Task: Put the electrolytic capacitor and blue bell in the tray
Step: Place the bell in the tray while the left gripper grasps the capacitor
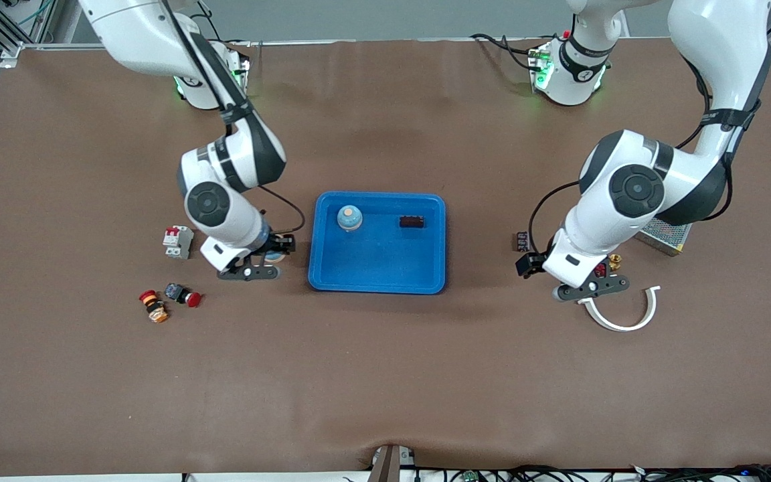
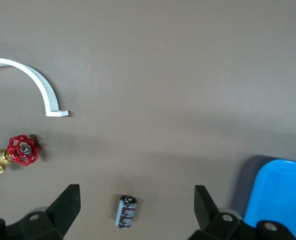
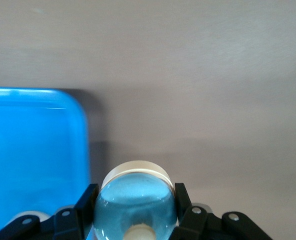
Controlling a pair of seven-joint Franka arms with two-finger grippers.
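Observation:
The bright blue tray [image 1: 377, 278] lies mid-table and holds a blue-domed bell [image 1: 349, 217] and a small dark part [image 1: 411, 221]. My right gripper [image 1: 280, 249] is shut on another blue bell [image 3: 135, 200] with a white base, well above the table beside the tray's rim [image 3: 82, 145] at the right arm's end. The electrolytic capacitor [image 2: 126, 211], a small dark cylinder, lies on the table [image 1: 523, 241] beside the tray at the left arm's end. My left gripper [image 2: 135, 210] is open well above it, a finger [image 2: 65, 207] on each side, not touching.
A white curved strip [image 1: 623, 314] and a red-handled brass valve [image 1: 603, 269] lie by the left gripper, with a metal box [image 1: 660, 235] under that arm. A white breaker [image 1: 177, 242] and two red push buttons [image 1: 183, 294] lie toward the right arm's end.

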